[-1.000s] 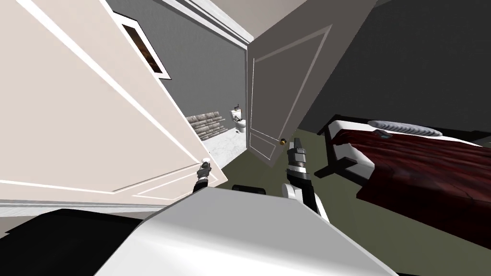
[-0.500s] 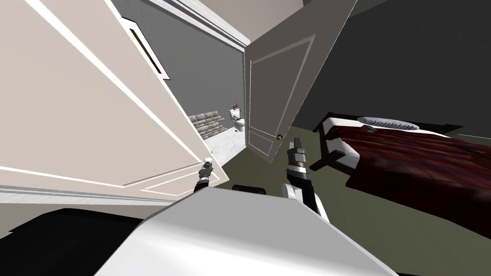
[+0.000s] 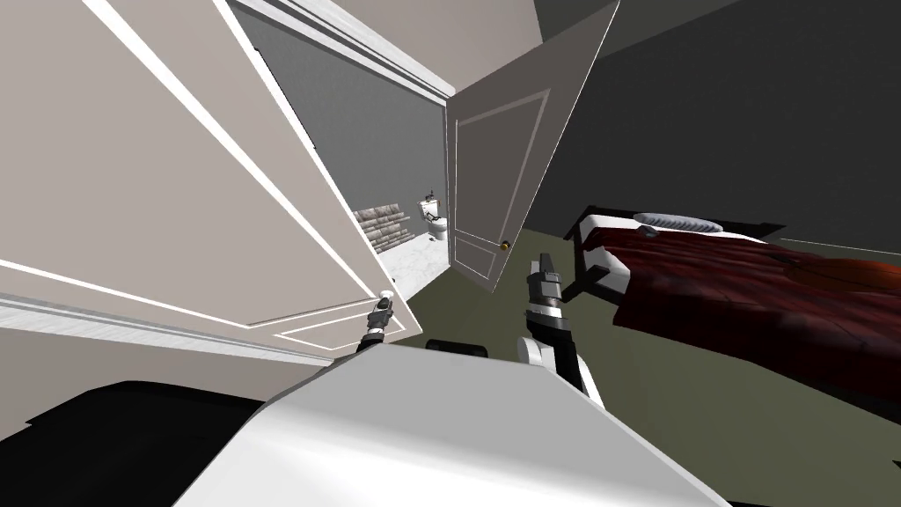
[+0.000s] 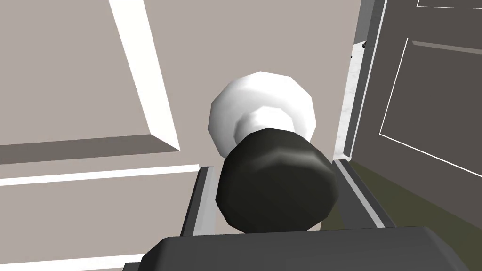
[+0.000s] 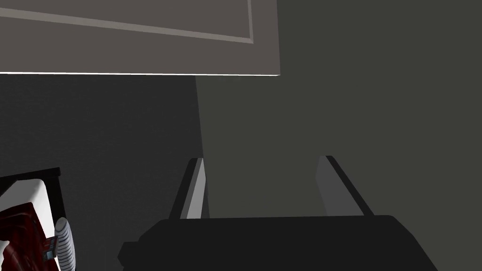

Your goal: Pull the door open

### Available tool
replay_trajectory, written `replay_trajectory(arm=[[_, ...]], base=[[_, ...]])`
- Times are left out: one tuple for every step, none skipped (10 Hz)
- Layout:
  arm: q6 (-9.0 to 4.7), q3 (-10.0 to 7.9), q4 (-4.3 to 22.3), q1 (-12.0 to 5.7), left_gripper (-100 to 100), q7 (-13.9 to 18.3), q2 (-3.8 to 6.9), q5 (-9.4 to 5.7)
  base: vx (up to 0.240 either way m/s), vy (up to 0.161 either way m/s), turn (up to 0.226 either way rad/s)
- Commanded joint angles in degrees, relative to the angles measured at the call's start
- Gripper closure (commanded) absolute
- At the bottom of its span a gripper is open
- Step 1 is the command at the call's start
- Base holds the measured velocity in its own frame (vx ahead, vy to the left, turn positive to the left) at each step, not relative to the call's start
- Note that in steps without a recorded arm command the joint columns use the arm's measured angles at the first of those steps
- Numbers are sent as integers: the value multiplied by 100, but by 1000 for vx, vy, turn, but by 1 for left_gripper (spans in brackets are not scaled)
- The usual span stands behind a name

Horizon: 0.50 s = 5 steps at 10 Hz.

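Observation:
A large beige panelled door [image 3: 176,202] stands ajar on my left, its free edge near my chest. My left gripper [image 3: 382,304] is shut on the door's knob [image 3: 385,294]. In the left wrist view the dark knob [image 4: 275,188] on its white rose [image 4: 261,101] sits between the left gripper [image 4: 274,167] fingers, which clasp its sides. My right gripper [image 3: 543,262] hangs in the air ahead of me, apart from both doors. The right gripper [image 5: 261,159] is open and holds nothing.
A second, grey-brown door [image 3: 497,176] with a brass knob [image 3: 505,246] stands open beyond the gap. Between the two doors I see a toilet [image 3: 436,220] and stacked stone tiles [image 3: 383,224]. A bed with a dark red cover [image 3: 748,282] lies on the right, on olive floor.
The beige door has swung further toward me with my left gripper still on its knob, hiding the wall picture. My view has turned, so the bed and far door slid left.

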<state>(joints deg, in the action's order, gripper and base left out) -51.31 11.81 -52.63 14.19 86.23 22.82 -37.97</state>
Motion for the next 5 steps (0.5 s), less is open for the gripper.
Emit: replay_trajectory(arm=[[0,0,0,0,100,0,0,0],[-70,123,-23,71,100,100,69,64],[-91,149,-30,86,100,124,89,78],[-138,208,-45,118,100,178,133,110],[-187,270,-62,154,100,235,181,144]], base=[[-89,-1,-16],[-142,-3,-94],[-195,15,-88],[-200,20,-76],[-225,36,-81]])
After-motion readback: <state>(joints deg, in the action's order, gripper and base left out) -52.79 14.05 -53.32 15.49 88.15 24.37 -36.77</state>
